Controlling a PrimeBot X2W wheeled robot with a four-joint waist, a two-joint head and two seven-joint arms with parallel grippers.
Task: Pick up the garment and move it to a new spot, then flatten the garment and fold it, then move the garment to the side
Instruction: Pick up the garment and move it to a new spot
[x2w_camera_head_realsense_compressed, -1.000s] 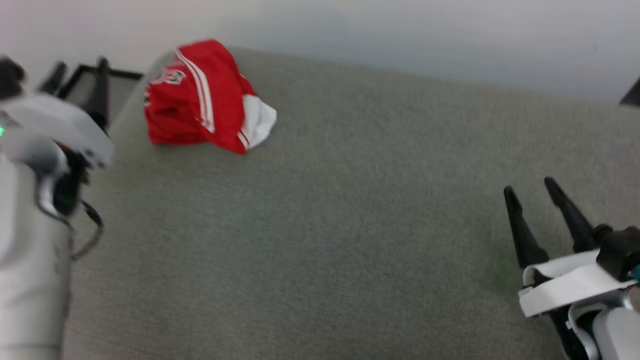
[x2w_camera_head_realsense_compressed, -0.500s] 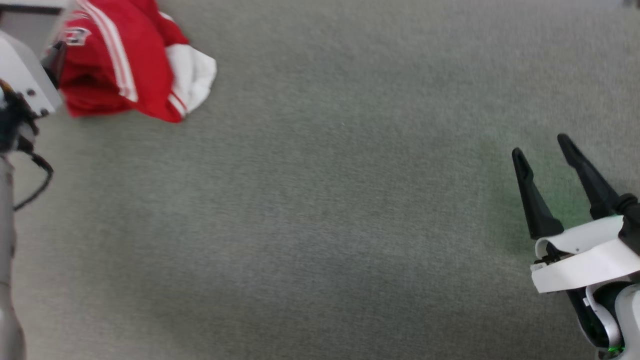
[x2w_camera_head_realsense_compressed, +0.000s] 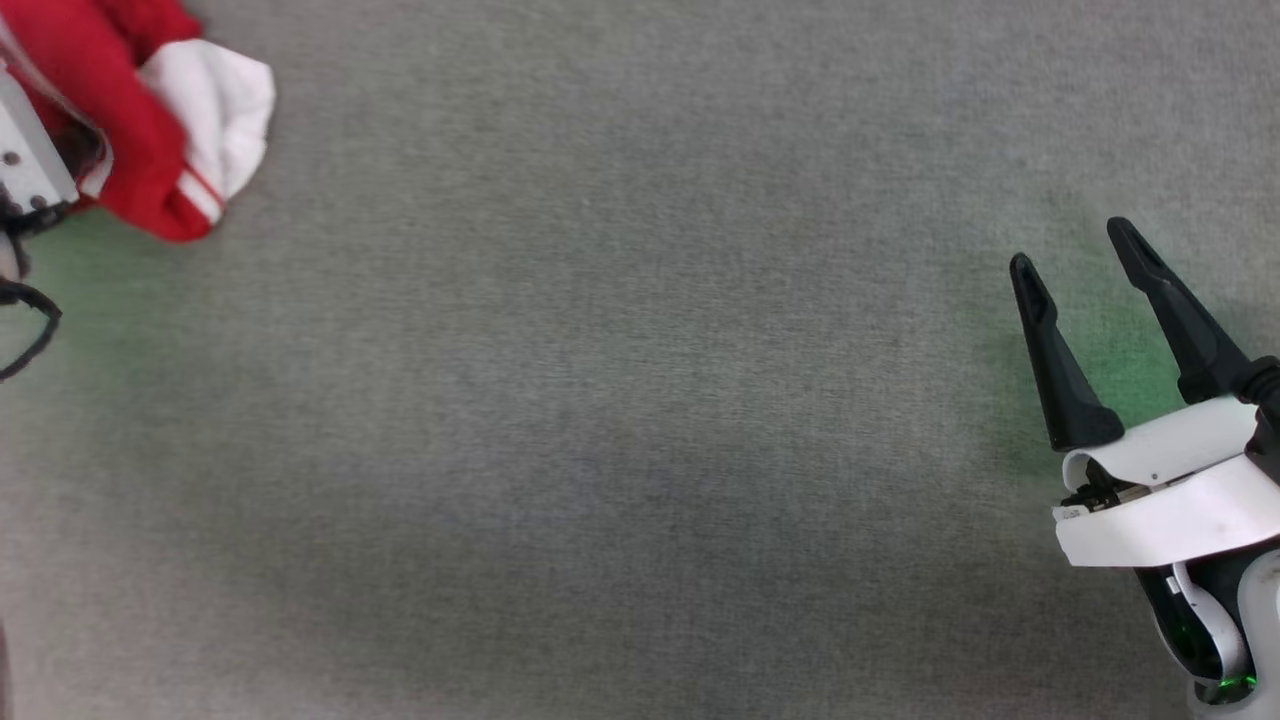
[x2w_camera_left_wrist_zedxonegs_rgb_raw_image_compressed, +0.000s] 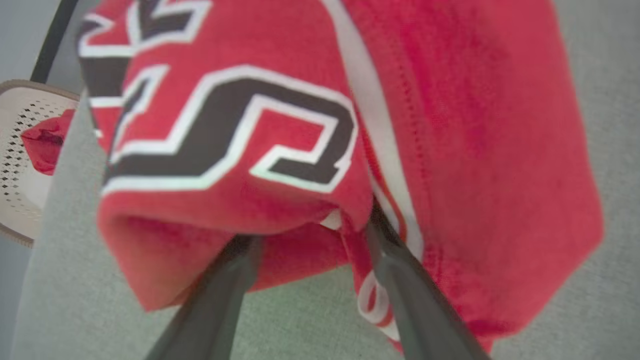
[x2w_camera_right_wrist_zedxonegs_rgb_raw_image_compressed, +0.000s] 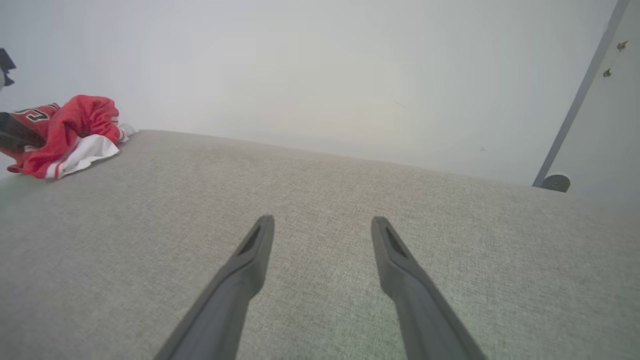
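The garment (x2w_camera_head_realsense_compressed: 130, 130) is a crumpled red jersey with a white sleeve, lying at the upper left corner of the grey fabric surface (x2w_camera_head_realsense_compressed: 600, 400). Up close, the garment (x2w_camera_left_wrist_zedxonegs_rgb_raw_image_compressed: 450, 125) shows black, white-outlined lettering and white striped trim. My left gripper (x2w_camera_left_wrist_zedxonegs_rgb_raw_image_compressed: 310, 230) is open, its two fingers spread, their tips hidden in the folds at the heap's near edge. My right gripper (x2w_camera_head_realsense_compressed: 1072, 248) stands open at the lower right, far from the jersey, nothing between its fingers. From the right wrist, the right gripper (x2w_camera_right_wrist_zedxonegs_rgb_raw_image_compressed: 322, 220) hovers over bare fabric, with the garment (x2w_camera_right_wrist_zedxonegs_rgb_raw_image_compressed: 65, 130) far off to the left.
A cream woven basket (x2w_camera_left_wrist_zedxonegs_rgb_raw_image_compressed: 20, 150) holding a small red cloth (x2w_camera_left_wrist_zedxonegs_rgb_raw_image_compressed: 42, 145) sits beyond the surface's left edge, beside a dark frame bar (x2w_camera_left_wrist_zedxonegs_rgb_raw_image_compressed: 55, 35). A pale wall (x2w_camera_right_wrist_zedxonegs_rgb_raw_image_compressed: 320, 75) runs behind the surface. A grey pole with a round foot (x2w_camera_right_wrist_zedxonegs_rgb_raw_image_compressed: 555, 182) stands at the far right.
The head camera has tilted and turned, so the whole picture has shifted and the garment now sits at the top left corner. My left arm has closed in on the garment.
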